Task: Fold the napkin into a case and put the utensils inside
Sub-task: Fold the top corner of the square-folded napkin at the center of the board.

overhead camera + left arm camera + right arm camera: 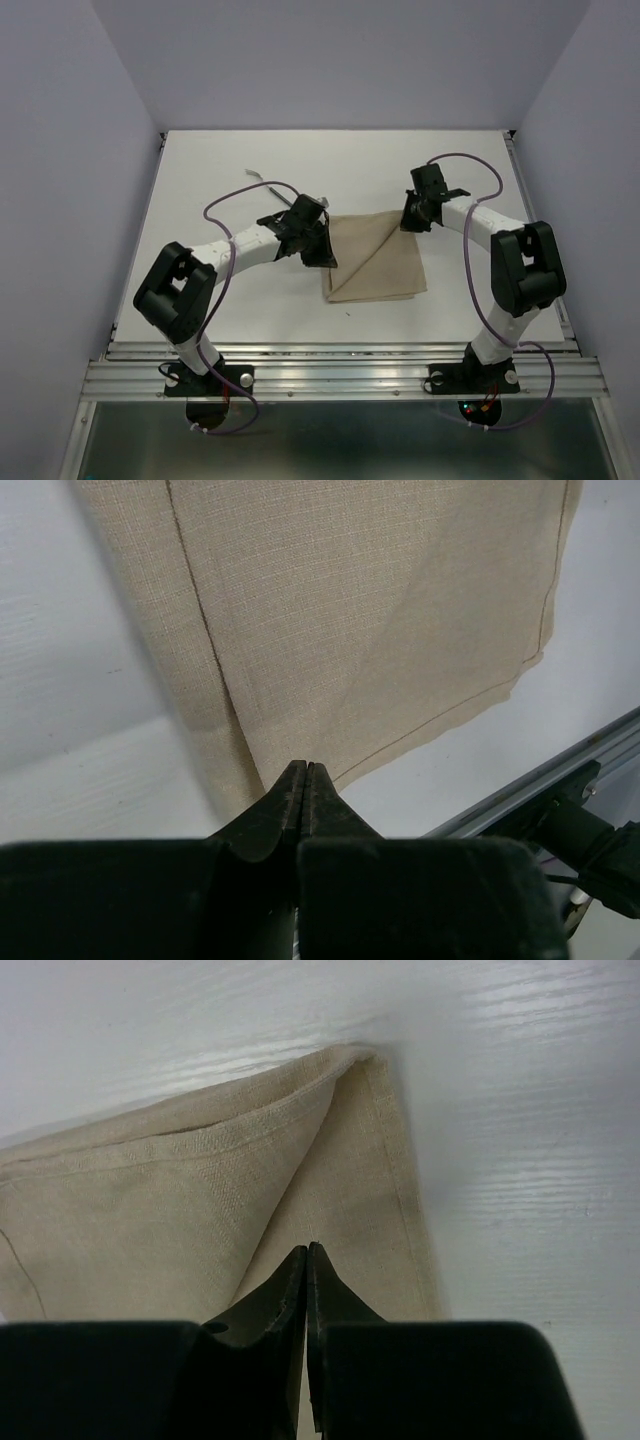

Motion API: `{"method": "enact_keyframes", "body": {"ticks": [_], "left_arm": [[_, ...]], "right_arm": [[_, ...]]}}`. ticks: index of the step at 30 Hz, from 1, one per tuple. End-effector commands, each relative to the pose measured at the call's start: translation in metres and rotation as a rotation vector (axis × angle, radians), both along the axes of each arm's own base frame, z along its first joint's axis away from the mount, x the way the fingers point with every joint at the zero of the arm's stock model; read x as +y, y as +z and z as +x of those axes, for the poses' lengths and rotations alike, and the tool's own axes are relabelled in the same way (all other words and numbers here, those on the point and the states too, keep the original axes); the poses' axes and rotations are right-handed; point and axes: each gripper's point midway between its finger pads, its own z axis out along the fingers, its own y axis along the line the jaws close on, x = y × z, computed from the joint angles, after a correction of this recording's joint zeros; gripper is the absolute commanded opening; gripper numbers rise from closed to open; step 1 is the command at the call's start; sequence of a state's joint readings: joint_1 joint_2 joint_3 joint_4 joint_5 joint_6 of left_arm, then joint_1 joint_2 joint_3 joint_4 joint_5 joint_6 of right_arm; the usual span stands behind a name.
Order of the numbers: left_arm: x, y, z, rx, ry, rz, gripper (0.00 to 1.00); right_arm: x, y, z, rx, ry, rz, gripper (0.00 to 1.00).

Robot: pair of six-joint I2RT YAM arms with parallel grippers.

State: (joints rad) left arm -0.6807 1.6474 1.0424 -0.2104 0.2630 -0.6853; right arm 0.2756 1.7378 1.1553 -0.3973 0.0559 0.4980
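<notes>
The beige-tan napkin point(375, 258) lies flat mid-table, folded with a diagonal crease from its far right corner to its near left corner. My left gripper point(322, 255) is shut, its tips over the napkin's left edge; the left wrist view shows the cloth point(370, 610) flat beyond the closed tips point(305, 767). My right gripper point(410, 220) is shut over the far right corner; the right wrist view shows the folded corner point(180, 1220) ahead of the closed tips point(307, 1248). No cloth shows between either pair of jaws. A slim pale utensil point(258, 176) lies far left; others are hidden.
Purple cables point(240, 195) loop along both arms. A metal rail point(340, 375) runs along the table's near edge and also shows in the left wrist view point(540, 780). Pale walls enclose the white table point(200, 230) on three sides.
</notes>
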Motion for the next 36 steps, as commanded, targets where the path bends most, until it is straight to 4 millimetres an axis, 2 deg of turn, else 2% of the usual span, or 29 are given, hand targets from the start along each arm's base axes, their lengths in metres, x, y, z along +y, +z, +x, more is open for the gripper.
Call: {"method": "enact_keyframes", "body": {"ticks": [1, 6, 12, 16, 20, 22, 23, 28, 31, 32, 36], "left_arm": [[-0.009, 0.007, -0.011, -0.010, -0.054, -0.022, 0.05], [-0.006, -0.010, -0.017, 0.013, -0.058, 0.000, 0.05], [-0.002, -0.029, -0.010, 0.020, -0.077, 0.077, 0.04], [-0.003, -0.030, -0.008, 0.019, -0.086, 0.087, 0.04], [-0.004, -0.029, -0.006, 0.014, -0.089, 0.087, 0.04], [-0.005, -0.025, -0.005, 0.009, -0.089, 0.086, 0.04], [-0.005, -0.023, -0.005, 0.007, -0.088, 0.086, 0.03], [-0.008, 0.002, -0.003, -0.034, -0.073, 0.040, 0.03], [-0.008, 0.010, -0.004, -0.039, -0.067, 0.021, 0.04], [-0.009, 0.010, -0.006, -0.036, -0.067, 0.019, 0.03], [-0.005, -0.003, -0.013, -0.012, -0.067, 0.034, 0.04]], "right_arm": [[0.005, 0.021, 0.030, -0.086, 0.009, 0.011, 0.08], [0.007, 0.018, 0.043, -0.089, 0.005, 0.006, 0.07], [-0.004, -0.008, 0.056, -0.045, -0.040, -0.022, 0.08], [-0.006, -0.018, 0.057, -0.026, -0.055, -0.038, 0.07], [0.001, -0.006, 0.060, -0.048, -0.033, 0.000, 0.07], [0.004, 0.008, 0.061, -0.075, -0.027, 0.021, 0.07], [0.005, 0.021, 0.061, -0.102, -0.026, 0.033, 0.08], [0.016, 0.045, 0.050, -0.140, 0.008, 0.112, 0.09], [0.016, 0.046, 0.044, -0.136, 0.008, 0.122, 0.09], [0.015, 0.040, 0.040, -0.122, 0.008, 0.120, 0.09], [0.026, 0.027, 0.026, -0.085, 0.034, 0.138, 0.09]]}}
